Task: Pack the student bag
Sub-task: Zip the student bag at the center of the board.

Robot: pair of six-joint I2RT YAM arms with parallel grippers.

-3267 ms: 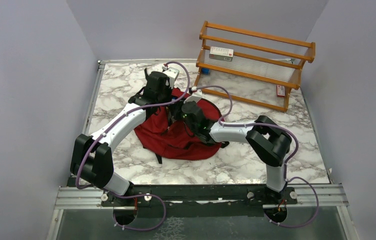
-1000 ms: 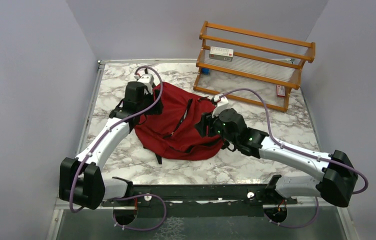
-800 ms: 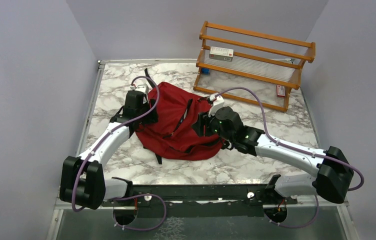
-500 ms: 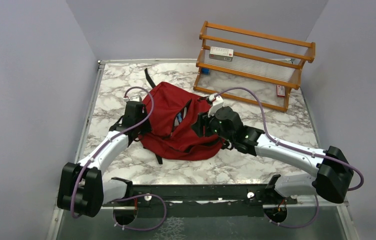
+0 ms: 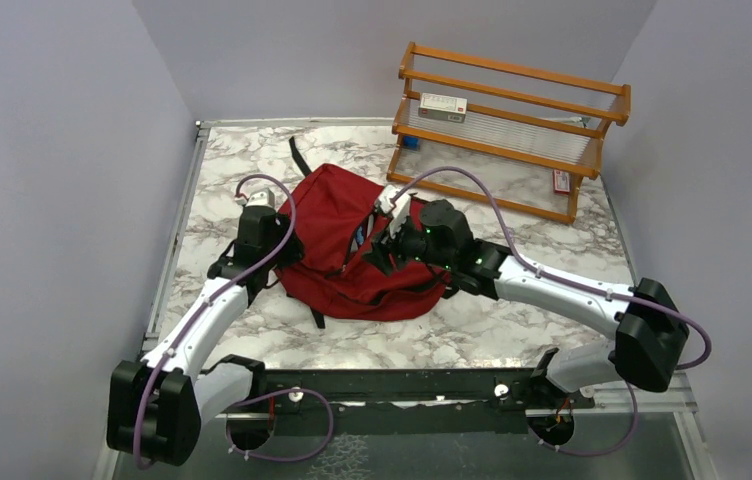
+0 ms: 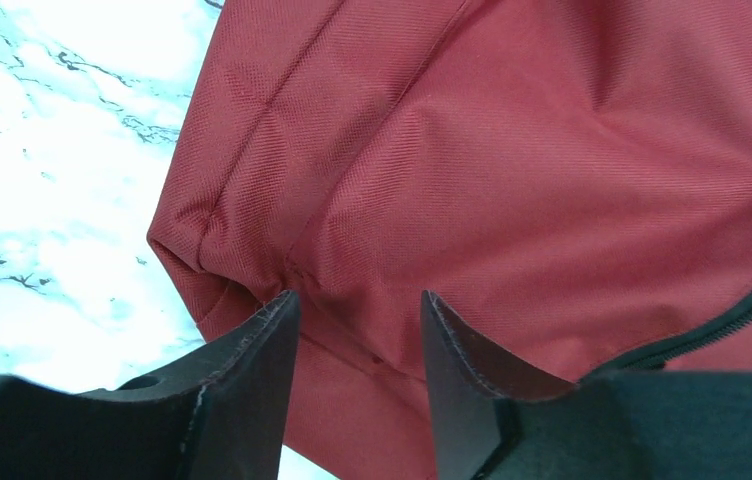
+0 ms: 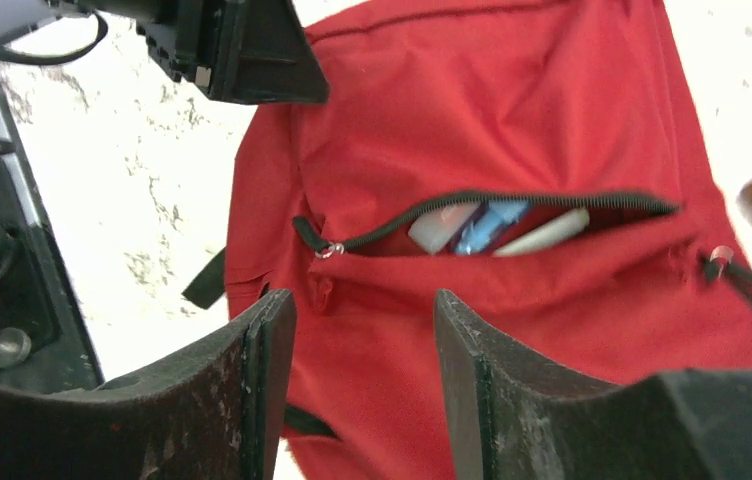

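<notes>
The student bag (image 5: 332,200) is a dark-red backpack lying in the middle of the marble table. My left gripper (image 5: 285,250) is at its left edge, and in the left wrist view its jaws (image 6: 357,300) are open over a thick puckered fold of the bag's fabric (image 6: 552,150). My right gripper (image 5: 378,250) hovers open over the bag's middle with nothing between its fingers (image 7: 364,300). Below it the bag's (image 7: 512,100) black zipper gapes, with a white item (image 7: 442,225) and a blue item (image 7: 487,222) inside. The silver zipper pull (image 7: 328,250) sits at the opening's left end.
A wooden rack (image 5: 512,130) stands at the back right, with a white box (image 5: 442,106) on its upper shelf and a small red-and-white item (image 5: 560,180) low at its right end. A black strap (image 5: 297,155) trails behind the bag. Grey walls close in on both sides.
My left gripper slid from the bag's top down to its left edge and opened its jaws over the fabric. The right gripper shifted left over the zipper, which now gapes wider.
</notes>
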